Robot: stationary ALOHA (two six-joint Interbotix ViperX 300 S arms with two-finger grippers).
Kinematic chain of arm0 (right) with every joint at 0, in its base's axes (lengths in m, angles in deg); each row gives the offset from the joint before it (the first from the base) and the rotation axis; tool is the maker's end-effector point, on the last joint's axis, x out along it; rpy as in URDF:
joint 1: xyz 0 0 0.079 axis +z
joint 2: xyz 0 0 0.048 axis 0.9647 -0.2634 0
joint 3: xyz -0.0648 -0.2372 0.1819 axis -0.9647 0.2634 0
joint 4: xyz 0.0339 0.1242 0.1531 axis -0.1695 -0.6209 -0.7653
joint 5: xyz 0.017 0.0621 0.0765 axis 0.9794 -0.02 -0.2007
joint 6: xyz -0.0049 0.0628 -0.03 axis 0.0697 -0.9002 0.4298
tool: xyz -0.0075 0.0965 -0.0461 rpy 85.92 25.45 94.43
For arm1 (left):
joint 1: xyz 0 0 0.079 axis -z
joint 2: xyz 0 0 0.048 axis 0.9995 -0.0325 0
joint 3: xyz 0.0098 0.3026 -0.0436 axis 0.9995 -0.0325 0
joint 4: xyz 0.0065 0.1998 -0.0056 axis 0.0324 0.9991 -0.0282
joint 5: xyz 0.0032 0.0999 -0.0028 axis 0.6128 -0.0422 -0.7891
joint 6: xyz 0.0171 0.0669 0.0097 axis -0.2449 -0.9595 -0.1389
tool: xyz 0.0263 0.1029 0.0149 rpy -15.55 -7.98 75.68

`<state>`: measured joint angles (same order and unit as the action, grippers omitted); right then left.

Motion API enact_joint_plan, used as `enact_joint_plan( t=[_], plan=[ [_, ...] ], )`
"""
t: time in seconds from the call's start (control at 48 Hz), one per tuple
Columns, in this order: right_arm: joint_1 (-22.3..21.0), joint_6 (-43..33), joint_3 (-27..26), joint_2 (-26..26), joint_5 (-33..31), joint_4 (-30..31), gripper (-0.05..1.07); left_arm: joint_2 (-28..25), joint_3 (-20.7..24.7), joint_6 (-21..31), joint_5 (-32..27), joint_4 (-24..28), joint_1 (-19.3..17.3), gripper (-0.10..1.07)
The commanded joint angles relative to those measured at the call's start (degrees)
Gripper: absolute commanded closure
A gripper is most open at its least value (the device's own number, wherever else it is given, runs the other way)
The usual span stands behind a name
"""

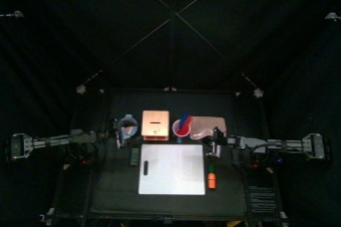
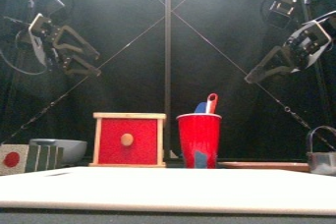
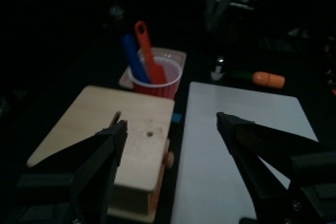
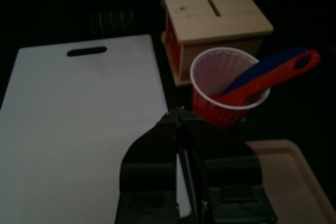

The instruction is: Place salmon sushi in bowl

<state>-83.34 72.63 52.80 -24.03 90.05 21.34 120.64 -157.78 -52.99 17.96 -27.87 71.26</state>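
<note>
An orange elongated piece (image 1: 212,180) is on the table just right of the white cutting board; it also shows in the left wrist view (image 3: 269,79). The cup (image 1: 186,126) is round, red with a pale rim, stands tall and holds a blue and a red utensil (image 4: 230,85). My left gripper (image 3: 168,125) is open and empty, raised near the grey bowl. My right gripper (image 4: 178,120) is shut and empty, raised near the cup. Both arms hang high in the front view.
A wooden box (image 1: 156,124) with a red front (image 2: 129,140) stands left of the cup. A grey bowl (image 2: 59,149) lies further left. A tan board (image 1: 210,123) lies right of the cup. A white cutting board (image 1: 172,168) covers the front middle. A metal item (image 2: 321,154) stands far right.
</note>
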Motion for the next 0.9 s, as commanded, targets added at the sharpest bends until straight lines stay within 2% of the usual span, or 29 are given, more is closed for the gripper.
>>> enact_joint_plan(
  t=[0.0, 0.208, 0.354, 0.479, 0.875],
  plan=[
    [1.7, 0.0, -1.5, 0.4, 2.3, 0.1, 1.01, -3.1, 1.4, -1.6, 3.5, -1.0, 1.1, -0.05],
    [5.4, 0.1, -3.2, 0.3, 3.3, 0.4, 1.01, -13.8, 1.9, -2.9, 12.0, -5.0, 7.6, -0.05],
    [6.5, 0.0, -3.5, 0.1, 3.2, 0.1, 1.01, -19.2, 3.6, -5.6, 14.9, -7.8, 9.7, -0.05],
    [6.9, 0.0, -3.4, 0.0, 3.2, 0.1, 1.01, -20.1, 5.3, -6.7, 14.7, -8.4, 10.5, -0.05],
    [6.4, 0.1, -3.2, -1.9, 3.3, 0.4, 1.01, -20.4, 5.2, -6.6, 14.0, -10.6, 10.4, -0.05]
  ],
)
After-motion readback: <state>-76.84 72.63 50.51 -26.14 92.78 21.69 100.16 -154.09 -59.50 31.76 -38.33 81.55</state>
